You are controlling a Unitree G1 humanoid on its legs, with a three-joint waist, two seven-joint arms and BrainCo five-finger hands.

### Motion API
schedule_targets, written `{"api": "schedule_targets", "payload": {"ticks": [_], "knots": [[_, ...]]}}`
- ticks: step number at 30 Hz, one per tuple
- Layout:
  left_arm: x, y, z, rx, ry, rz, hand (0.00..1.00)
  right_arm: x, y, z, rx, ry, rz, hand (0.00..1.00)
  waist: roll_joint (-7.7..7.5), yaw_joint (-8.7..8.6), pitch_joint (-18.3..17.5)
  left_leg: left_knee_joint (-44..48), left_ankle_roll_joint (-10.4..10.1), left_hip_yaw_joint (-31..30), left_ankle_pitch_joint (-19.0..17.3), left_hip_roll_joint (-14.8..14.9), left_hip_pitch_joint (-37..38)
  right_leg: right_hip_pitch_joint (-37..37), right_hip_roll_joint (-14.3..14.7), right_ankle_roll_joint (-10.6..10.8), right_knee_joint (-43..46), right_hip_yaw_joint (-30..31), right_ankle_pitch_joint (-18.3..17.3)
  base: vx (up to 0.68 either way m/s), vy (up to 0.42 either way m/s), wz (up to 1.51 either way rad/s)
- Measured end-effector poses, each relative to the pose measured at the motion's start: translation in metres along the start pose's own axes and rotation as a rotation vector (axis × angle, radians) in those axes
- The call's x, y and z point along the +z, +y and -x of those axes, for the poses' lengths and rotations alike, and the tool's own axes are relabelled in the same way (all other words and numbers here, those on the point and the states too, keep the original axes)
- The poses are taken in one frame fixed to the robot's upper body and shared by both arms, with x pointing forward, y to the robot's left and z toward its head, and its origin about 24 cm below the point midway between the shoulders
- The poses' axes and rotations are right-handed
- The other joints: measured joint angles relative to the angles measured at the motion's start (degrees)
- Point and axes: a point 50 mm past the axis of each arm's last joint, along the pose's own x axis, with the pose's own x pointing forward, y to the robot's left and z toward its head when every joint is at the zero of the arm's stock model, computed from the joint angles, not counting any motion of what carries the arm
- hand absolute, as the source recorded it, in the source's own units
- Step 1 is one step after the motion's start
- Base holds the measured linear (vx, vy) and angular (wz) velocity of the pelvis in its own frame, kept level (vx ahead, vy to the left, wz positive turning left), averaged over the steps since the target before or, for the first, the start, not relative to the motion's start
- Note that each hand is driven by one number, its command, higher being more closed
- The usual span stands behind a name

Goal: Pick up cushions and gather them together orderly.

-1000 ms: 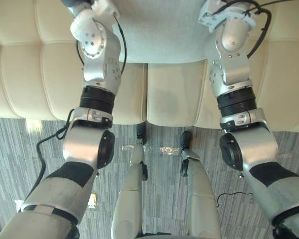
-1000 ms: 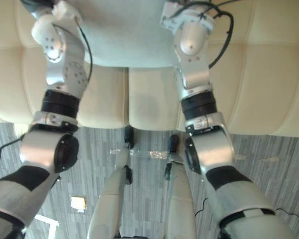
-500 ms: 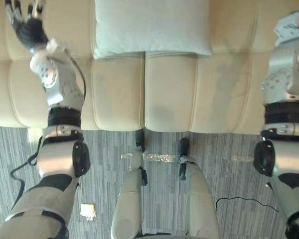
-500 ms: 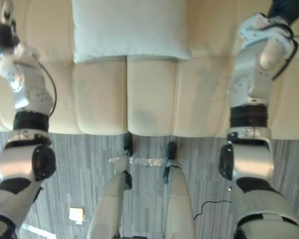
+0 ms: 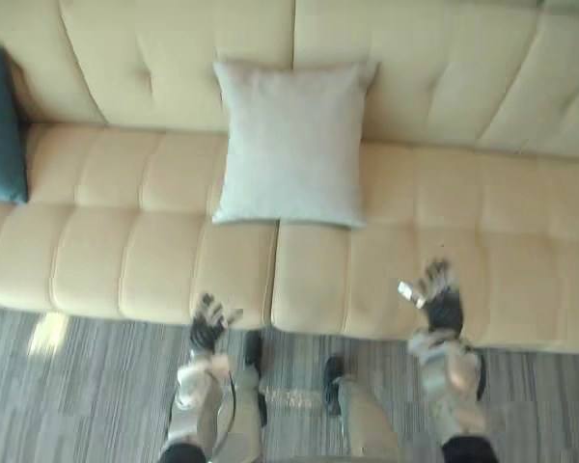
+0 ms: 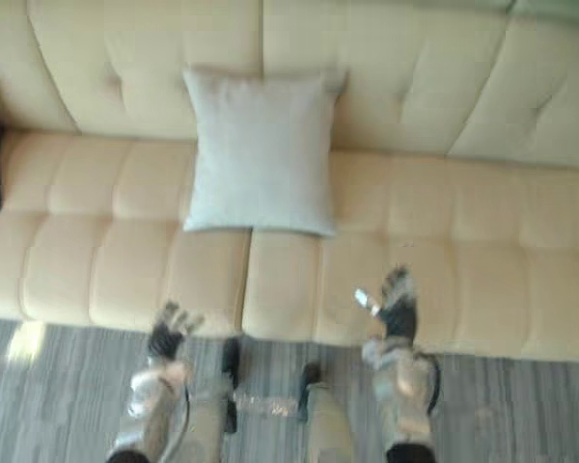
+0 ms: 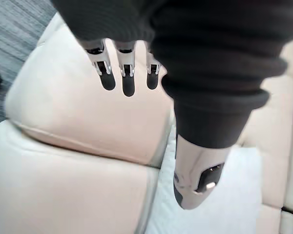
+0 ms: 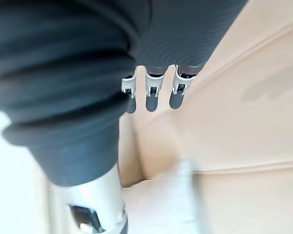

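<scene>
Pale grey cushion (image 5: 291, 143) released and left propped mid-sofa (image 5: 444, 222) against the backrest, with left robot hand (image 5: 208, 328) and right robot hand (image 5: 441, 301) drawn back to the seat's front edge, fingers spread wide, empty, so probably on to the teal cushion (image 5: 0, 125) far left.

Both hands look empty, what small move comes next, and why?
Probably reach the left hand toward the dark teal cushion at the left end of the cream sofa; it sits apart from the pale grey square cushion mid-seat. The right hand is open and empty too.
</scene>
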Motion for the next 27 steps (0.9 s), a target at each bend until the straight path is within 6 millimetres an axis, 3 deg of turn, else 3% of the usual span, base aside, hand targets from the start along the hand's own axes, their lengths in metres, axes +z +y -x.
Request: {"api": "schedule_targets", "payload": {"ticks": [2, 5, 10, 18, 20, 23, 25, 26, 27], "knots": [[-0.03, 0.013, 0.012, 0.042, 0.13, -0.044, 0.0, -0.037, -0.012, 0.019, -0.032, 0.167, 0.047, 0.0, 0.31, -0.04, -3.1, -0.1, -0.1, 0.4, -1.1, 0.0, 3.0, 3.7, 0.1, 0.2, -1.9, 0.1, 0.0, 0.08, 0.012, -0.12], [-0.062, 0.025, 0.027, 0.094, 0.293, -0.086, 0.0, -0.069, -0.028, 0.04, -0.071, 0.332, 0.115, 0.0, 0.82, -0.12, -6.3, -0.7, 0.0, 0.6, -1.6, 0.2, 5.7, 6.8, 0.4, 0.6, -4.7, 0.1, 0.5, 0.04, 0.01, -0.04], [-0.076, 0.04, 0.036, 0.142, 0.383, -0.12, 0.0, -0.095, -0.043, 0.058, -0.119, 0.491, 0.174, 0.0, 1.25, -0.25, -8.1, -3.2, 0.0, 2.2, -1.7, 0.6, 10.6, 12.2, 1.3, 0.9, -10.1, 1.5, 2.8, 0.03, 0.015, -0.18], [-0.082, 0.043, 0.039, 0.112, 0.428, -0.176, 0.0, -0.112, -0.052, 0.068, -0.174, 0.616, 0.16, 0.0, 1.29, -0.31, -8.8, -3.3, 0.2, 3.8, -2.4, 0.1, 12.2, 14.7, 1.8, 1.6, -14.9, 4.8, 5.8, 0.02, 0.023, -0.17], [-0.081, 0.043, 0.037, 0.109, 0.427, -0.178, 0.0, -0.111, -0.049, 0.065, -0.167, 0.609, 0.16, 0.0, 1.1, -0.3, -8.2, -3.3, 0.2, 4.8, -2.6, 0.0, 12.7, 14.5, 1.8, 1.6, -14.6, 5.7, 5.9, -0.01, 0.02, -0.28], [-0.072, 0.036, 0.025, 0.068, 0.405, -0.226, 0.0, -0.099, -0.032, 0.041, -0.105, 0.545, 0.169, 0.0, 0.71, -0.23, -5.6, -3.0, 0.5, 6.9, -2.7, 0.1, 12.1, 11.7, 1.9, 2.0, -11.2, 7.4, 6.0, -0.04, 0.004, -0.33], [-0.063, 0.032, 0.015, 0.05, 0.373, -0.245, 0.0, -0.095, -0.022, 0.033, -0.083, 0.519, 0.166, 0.0, -0.2, -0.31, -4.5, -0.3, 1.0, 7.2, -3.2, 0.1, 9.2, 9.5, 1.2, 2.1, -9.7, 7.3, 6.0, -0.1, -0.005, 0.01], [-0.059, 0.025, 0.01, 0.034, 0.355, -0.239, 0.0, -0.094, -0.018, 0.03, -0.08, 0.514, 0.162, 0.0, 0.03, 0.02, -4.4, 1.1, 2.0, 7.4, -3.8, 1.2, 7.6, 9.7, 1.3, 2.5, -10.7, 7.2, 6.5, -0.1, 0.014, 0.03], [-0.058, 0.021, 0.01, 0.03, 0.348, -0.226, 0.0, -0.094, -0.013, 0.029, -0.075, 0.508, 0.154, 0.0, -0.04, 0.36, -4.2, 2.1, 2.0, 7.5, -3.8, 1.7, 6.4, 7.4, 0.5, 1.9, -0.6, 4.3, 3.2, -0.06, 0.016, 0.12]]}}
